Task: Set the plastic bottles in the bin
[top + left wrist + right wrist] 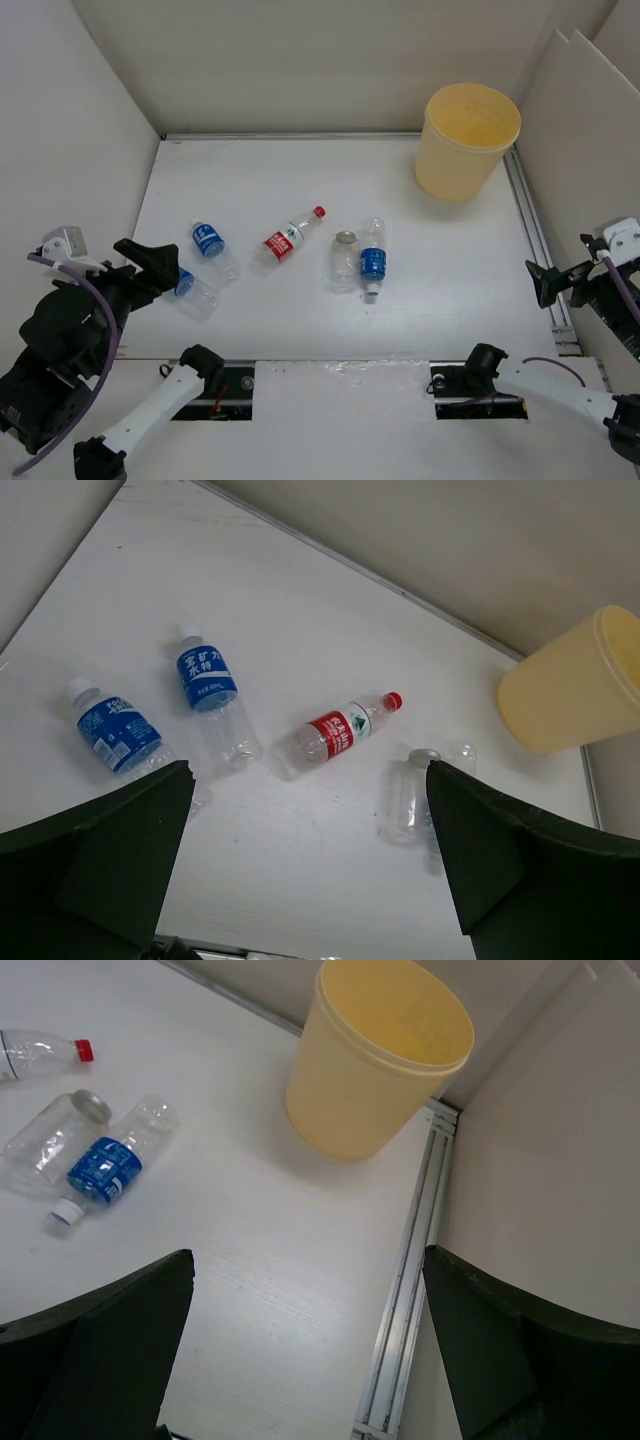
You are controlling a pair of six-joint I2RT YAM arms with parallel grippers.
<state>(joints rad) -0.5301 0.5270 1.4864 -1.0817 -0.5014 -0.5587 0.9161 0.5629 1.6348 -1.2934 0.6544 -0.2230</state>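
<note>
Five clear plastic bottles lie on the white table. Two blue-labelled ones (208, 240) (192, 290) lie at the left, a red-labelled, red-capped one (290, 240) in the middle, and a short unlabelled one (344, 258) beside a third blue-labelled one (373, 260). The pale yellow bin (467, 140) stands upright at the back right. My left gripper (160, 268) is open and empty, high above the leftmost bottle (115, 735). My right gripper (545, 283) is open and empty at the right edge, in front of the bin (385, 1055).
White walls enclose the table at the left, back and right. A metal rail (410, 1270) runs along the right edge beside the bin. The arm bases sit at the near edge, over two dark cut-outs (215, 390).
</note>
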